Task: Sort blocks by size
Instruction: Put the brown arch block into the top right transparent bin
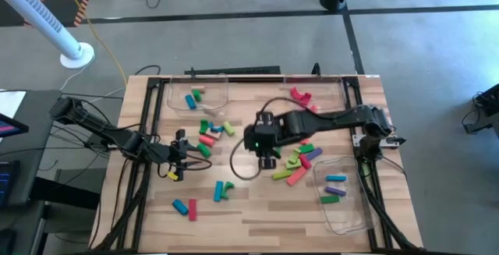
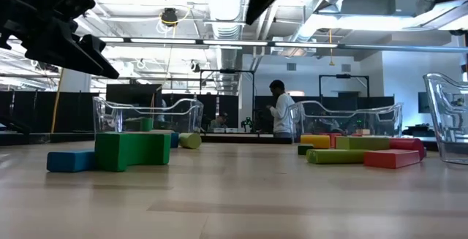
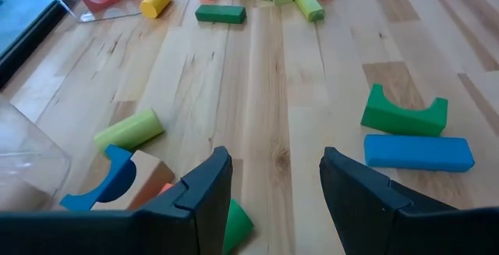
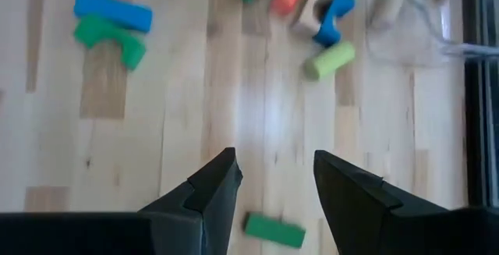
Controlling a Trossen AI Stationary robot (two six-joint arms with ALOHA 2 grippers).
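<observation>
Coloured wooden blocks lie scattered on the wooden table. One cluster (image 1: 210, 130) lies at the middle and another (image 1: 300, 161) at the right. A blue bar (image 3: 419, 151) and a green arch (image 3: 404, 113) lie flat side by side nearer the front; they also show in the right wrist view (image 4: 109, 25). My left gripper (image 1: 181, 160) is open above bare wood (image 3: 277, 157), next to a green piece (image 3: 235, 222), a blue arch (image 3: 105, 185) and a lime cylinder (image 3: 129, 129). My right gripper (image 1: 267, 158) is open at mid-table, above a green bar (image 4: 274, 230) that lies flat.
Clear plastic trays stand at the far left (image 1: 196, 95), far right (image 1: 316, 91) and near right (image 1: 343, 196), each with a few blocks inside. A blue and a red block (image 1: 185, 207) lie near the front left. A person (image 2: 280, 115) stands far behind the table.
</observation>
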